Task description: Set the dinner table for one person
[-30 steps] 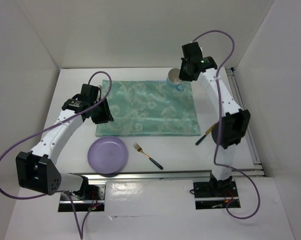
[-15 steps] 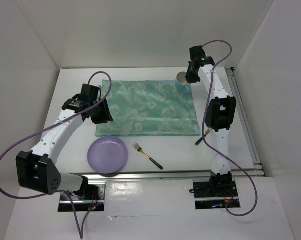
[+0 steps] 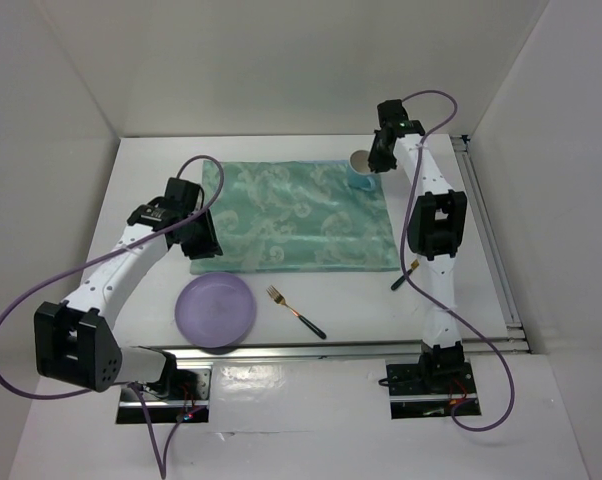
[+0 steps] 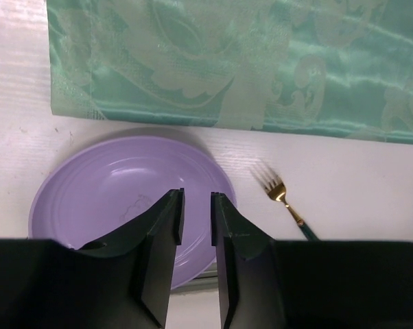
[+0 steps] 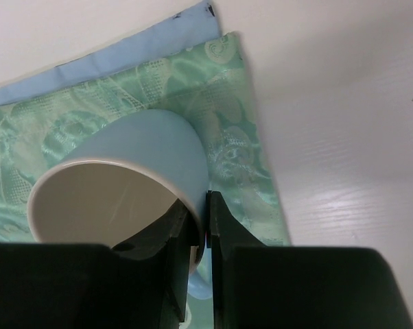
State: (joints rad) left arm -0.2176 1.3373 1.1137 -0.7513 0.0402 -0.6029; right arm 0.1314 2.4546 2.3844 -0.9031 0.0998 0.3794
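Observation:
The white dinner table carries a teal patterned mat. My right gripper is shut on the wall of a light blue cup at the mat's far right corner. In the right wrist view one finger is inside the cup and one outside, with the gripper over the mat. My left gripper hangs over the mat's near left edge, open by a narrow gap and empty. Below that gripper lie a purple plate and a gold fork.
The plate and the dark-handled fork lie on the table in front of the mat. Another dark-handled utensil lies by the mat's near right corner, partly behind the right arm. Metal rails run along the right and near edges.
My right arm has stretched out and carried the cup a little to the right, to the mat's far right corner. My left gripper has shifted slightly nearer, toward the plate.

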